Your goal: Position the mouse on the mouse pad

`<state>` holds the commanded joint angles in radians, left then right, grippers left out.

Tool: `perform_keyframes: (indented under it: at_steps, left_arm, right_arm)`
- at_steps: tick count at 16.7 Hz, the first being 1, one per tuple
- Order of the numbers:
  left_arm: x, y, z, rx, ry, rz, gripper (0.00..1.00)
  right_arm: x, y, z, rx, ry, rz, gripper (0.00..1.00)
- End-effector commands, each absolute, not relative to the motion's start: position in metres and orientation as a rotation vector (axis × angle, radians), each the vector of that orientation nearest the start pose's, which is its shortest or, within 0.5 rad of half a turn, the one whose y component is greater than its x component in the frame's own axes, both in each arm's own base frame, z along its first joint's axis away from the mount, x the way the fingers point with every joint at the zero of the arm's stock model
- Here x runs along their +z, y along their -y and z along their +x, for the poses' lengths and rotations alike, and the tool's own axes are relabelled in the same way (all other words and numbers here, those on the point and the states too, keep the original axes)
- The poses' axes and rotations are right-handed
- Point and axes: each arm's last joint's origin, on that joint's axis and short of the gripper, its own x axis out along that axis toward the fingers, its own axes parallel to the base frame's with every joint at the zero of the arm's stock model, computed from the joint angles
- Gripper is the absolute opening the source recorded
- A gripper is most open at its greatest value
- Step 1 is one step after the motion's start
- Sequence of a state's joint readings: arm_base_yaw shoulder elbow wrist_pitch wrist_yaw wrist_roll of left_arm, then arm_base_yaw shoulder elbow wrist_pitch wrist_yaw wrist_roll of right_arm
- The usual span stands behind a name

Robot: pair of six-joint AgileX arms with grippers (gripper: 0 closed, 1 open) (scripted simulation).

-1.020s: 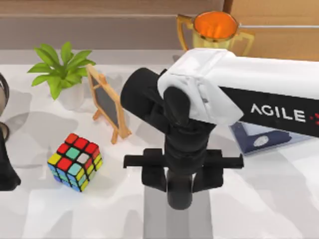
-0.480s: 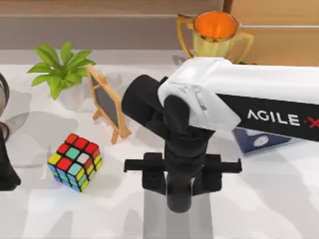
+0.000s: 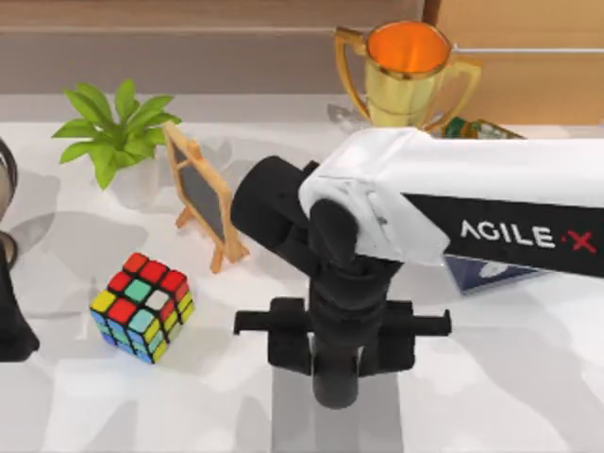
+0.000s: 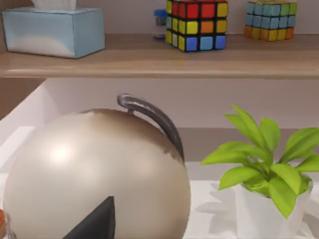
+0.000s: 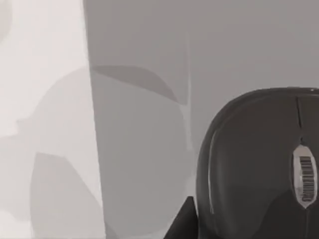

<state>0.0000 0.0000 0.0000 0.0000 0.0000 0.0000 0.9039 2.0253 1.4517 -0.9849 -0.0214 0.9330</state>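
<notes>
The mouse (image 5: 259, 164) is a dark grey, rounded shell with a scroll wheel down its middle. In the right wrist view it sits close under the camera, with the pad (image 5: 144, 149) spread beneath and beside it. It is within the pad's edge, not over the pale table. Whether it rests on the pad or hangs just above it I cannot tell.

In the top view the pad (image 3: 291, 415) shows as a grey strip at the lower middle of the frame, either side of the right gripper (image 3: 336, 385). The gripper points straight down over the pad, which hides the mouse from above. That steep pose suits setting a low object flat. Whether the gripper is clamped on the mouse or has let go I cannot tell.

I judge the task to be at or near its end, since the mouse is already over its target. What is left is a clean release and a lift straight up, so the mouse is not dragged off.

The cube (image 3: 142, 307) lies well apart in the left half, with the easel (image 3: 203, 193) and plant (image 3: 113, 127) further up and the trophy (image 3: 406, 61) at the top. None crowd the pad. The left arm (image 3: 11, 321) is parked at the left edge.
</notes>
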Motion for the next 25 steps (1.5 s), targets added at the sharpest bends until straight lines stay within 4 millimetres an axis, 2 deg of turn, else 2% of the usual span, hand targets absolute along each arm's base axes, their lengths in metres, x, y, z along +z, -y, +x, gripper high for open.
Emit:
perform_keyframes:
  at_steps: [5,9,22,25]
  left_arm:
    - [0.16,0.001,0.106,0.0,0.0,0.0,1.0]
    - [0.16,0.001,0.106,0.0,0.0,0.0,1.0]
    - [0.16,0.001,0.106,0.0,0.0,0.0,1.0]
    - [0.16,0.001,0.106,0.0,0.0,0.0,1.0]
  right_arm:
    - [0.14,-0.302,0.232,-0.013,-1.594,0.028,0.0]
    - [0.14,-0.302,0.232,-0.013,-1.594,0.028,0.0]
    - [0.14,-0.302,0.232,-0.013,-1.594,0.028,0.98]
    - [0.14,-0.302,0.232,-0.013,-1.594,0.028,1.0]
